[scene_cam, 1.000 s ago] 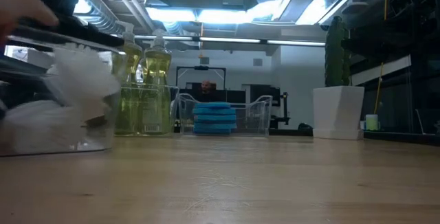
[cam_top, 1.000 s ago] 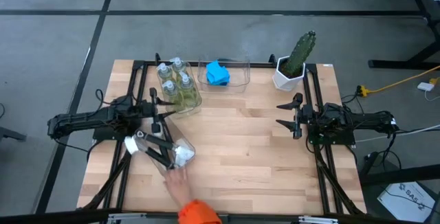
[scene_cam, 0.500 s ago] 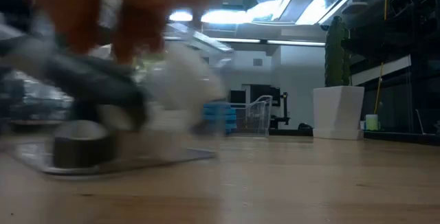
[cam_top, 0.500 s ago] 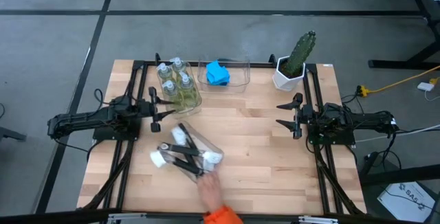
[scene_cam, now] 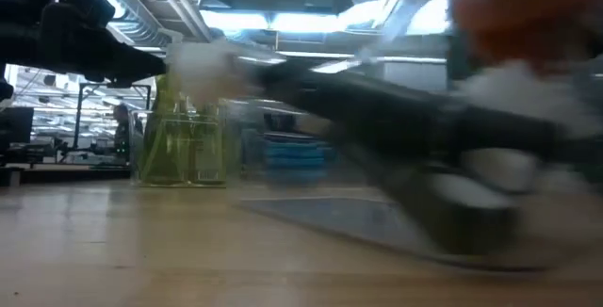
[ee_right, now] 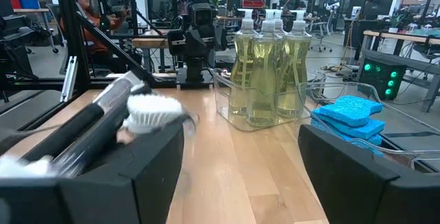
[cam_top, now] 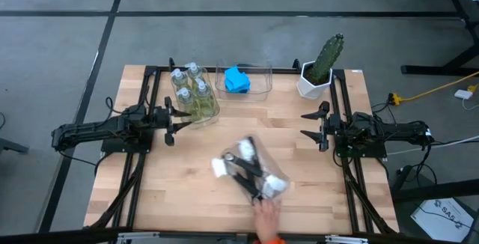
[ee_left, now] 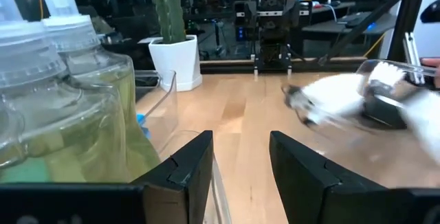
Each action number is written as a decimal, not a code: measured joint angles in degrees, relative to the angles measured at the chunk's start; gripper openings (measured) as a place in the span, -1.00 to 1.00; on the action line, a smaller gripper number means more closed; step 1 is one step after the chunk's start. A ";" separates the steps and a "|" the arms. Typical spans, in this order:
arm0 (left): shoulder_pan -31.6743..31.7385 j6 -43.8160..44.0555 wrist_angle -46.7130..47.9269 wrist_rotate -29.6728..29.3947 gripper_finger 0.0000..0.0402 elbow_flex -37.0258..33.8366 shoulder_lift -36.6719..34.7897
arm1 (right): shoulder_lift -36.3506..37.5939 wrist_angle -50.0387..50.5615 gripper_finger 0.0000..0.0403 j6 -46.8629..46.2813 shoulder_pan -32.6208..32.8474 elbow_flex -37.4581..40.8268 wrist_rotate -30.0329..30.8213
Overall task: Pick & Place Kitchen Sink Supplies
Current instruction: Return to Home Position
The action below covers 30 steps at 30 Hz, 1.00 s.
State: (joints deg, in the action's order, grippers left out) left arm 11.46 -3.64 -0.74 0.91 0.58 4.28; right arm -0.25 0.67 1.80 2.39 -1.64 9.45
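Sitting at 9 o'clock, left hand (cam_top: 172,120) partly open; right hand (cam_top: 309,124) at 3 o'clock, wider. Soap bottles (cam_top: 191,88) at 11, sponges (cam_top: 237,79) at 12. Dish brushes (cam_top: 247,173) in a clear bin (cam_top: 275,180) near 6, gripped by a person (cam_top: 266,211).

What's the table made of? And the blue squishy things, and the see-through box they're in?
Table: looks like wood, pale planks with grain lines, smooth finish. Blue sponges: likely soft foam, matte and rough-edged. Their bin: probably hard clear plastic, since you see straight through its shiny walls.
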 joint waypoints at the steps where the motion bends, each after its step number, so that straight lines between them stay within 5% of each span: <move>1: 0.00 0.61 0.01 -0.01 -0.31 0.00 0.00 | 0.00 0.02 0.41 -0.01 0.01 0.00 0.00; 30: 0.00 1.42 0.10 0.02 -0.31 0.00 -0.01 | 0.00 0.01 0.41 -0.01 0.00 -0.01 0.00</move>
State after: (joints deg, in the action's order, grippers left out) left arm 11.46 -2.22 -0.64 0.93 0.58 4.27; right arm -0.25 0.69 1.79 2.39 -1.65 9.45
